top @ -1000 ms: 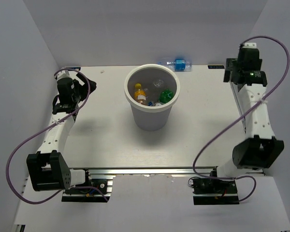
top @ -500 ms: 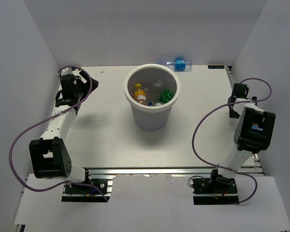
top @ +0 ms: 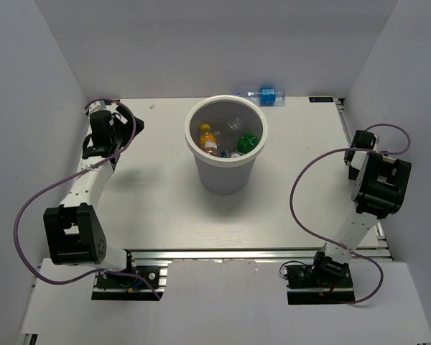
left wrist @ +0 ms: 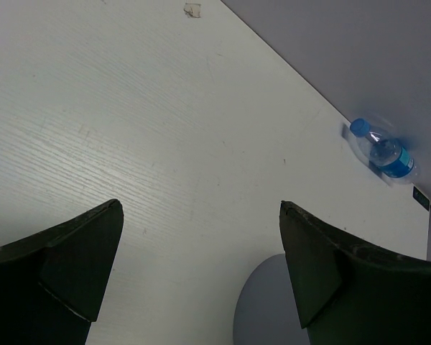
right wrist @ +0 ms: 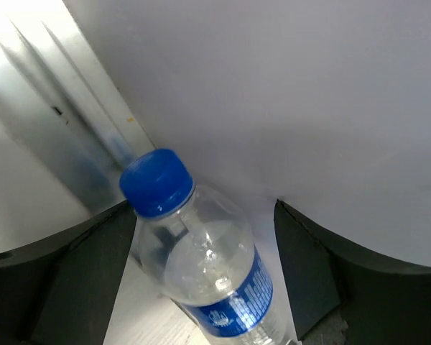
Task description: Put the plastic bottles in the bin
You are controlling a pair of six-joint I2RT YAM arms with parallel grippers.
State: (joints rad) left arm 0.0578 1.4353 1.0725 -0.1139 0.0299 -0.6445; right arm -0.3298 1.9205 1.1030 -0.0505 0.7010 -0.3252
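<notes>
The white bin (top: 195, 152) stands mid-table with an orange bottle (top: 208, 136), a green bottle (top: 248, 141) and a clear bottle (top: 235, 123) inside. Another clear bottle with a blue label (top: 262, 94) (left wrist: 384, 152) lies by the back wall. In the right wrist view a clear blue-capped bottle (right wrist: 208, 273) lies against the side wall between the fingers of my right gripper (right wrist: 205, 208); the jaws are open and stand close on both sides. From above, that bottle and most of the gripper are hidden under the right arm (top: 373, 180). My left gripper (left wrist: 201, 208) (top: 129, 118) is open and empty at the back left.
The side wall runs right beside the right gripper, and a metal rail (right wrist: 65, 136) runs along its foot. A small scrap (left wrist: 192, 9) lies on the table near the back left. The bin's side shows between the left gripper's jaws.
The right arm has swung from the back right corner forward along the right wall and folded low. Its jaws have started narrowing round the blue-capped bottle. The left arm shifted slightly.
</notes>
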